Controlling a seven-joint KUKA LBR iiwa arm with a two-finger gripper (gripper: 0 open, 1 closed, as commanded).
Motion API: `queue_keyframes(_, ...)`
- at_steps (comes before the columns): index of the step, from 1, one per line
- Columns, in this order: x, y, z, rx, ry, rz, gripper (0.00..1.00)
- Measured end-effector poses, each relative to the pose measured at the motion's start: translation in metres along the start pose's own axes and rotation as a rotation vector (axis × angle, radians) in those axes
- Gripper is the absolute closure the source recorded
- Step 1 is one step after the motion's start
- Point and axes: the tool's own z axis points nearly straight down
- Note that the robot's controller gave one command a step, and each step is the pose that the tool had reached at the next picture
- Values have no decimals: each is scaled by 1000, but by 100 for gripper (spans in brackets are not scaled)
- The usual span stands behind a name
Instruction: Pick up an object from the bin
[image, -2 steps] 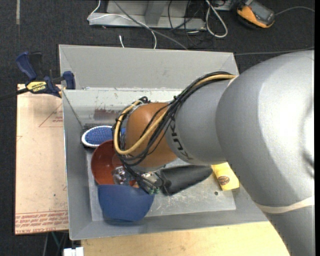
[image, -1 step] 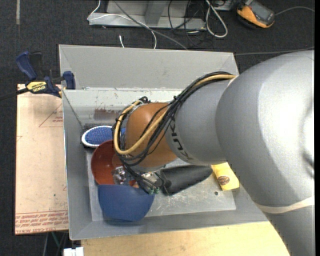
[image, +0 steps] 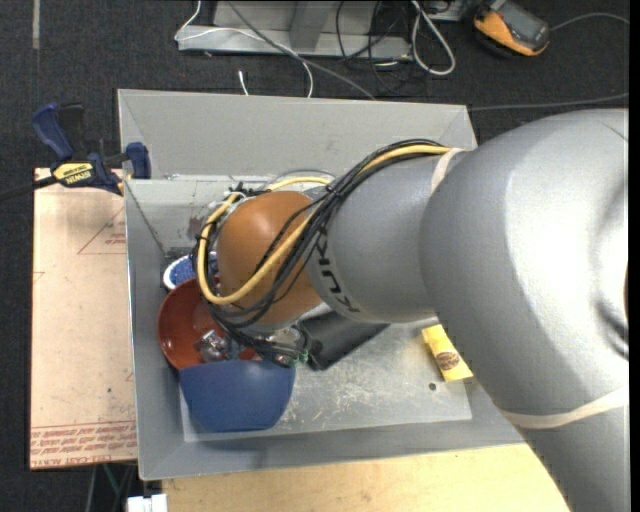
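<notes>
- The gripper (image: 214, 346) is seen low in the left part of the bin (image: 400, 405), at the inner edge of the red bowl (image: 178, 335) and just above the blue bowl (image: 236, 398).
- Whether it is open or closed cannot be told, and no object is seen held.
- The pick is judged not yet done: gripping and lifting are left.

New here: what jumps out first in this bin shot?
The big grey arm dominates, reaching in from the right, its orange wrist cover and cables over the left half of the bin. Below it, at the lower left, a blue bowl sits next to a red-brown bowl; a small yellow block lies alone on the floor at right.
</notes>
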Motion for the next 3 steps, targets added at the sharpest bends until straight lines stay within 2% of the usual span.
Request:
queue_keyframes(1,-2,6,1,-7,-6,-6,0)
queue_keyframes(3,-1,6,1,-7,-7,-4,0)
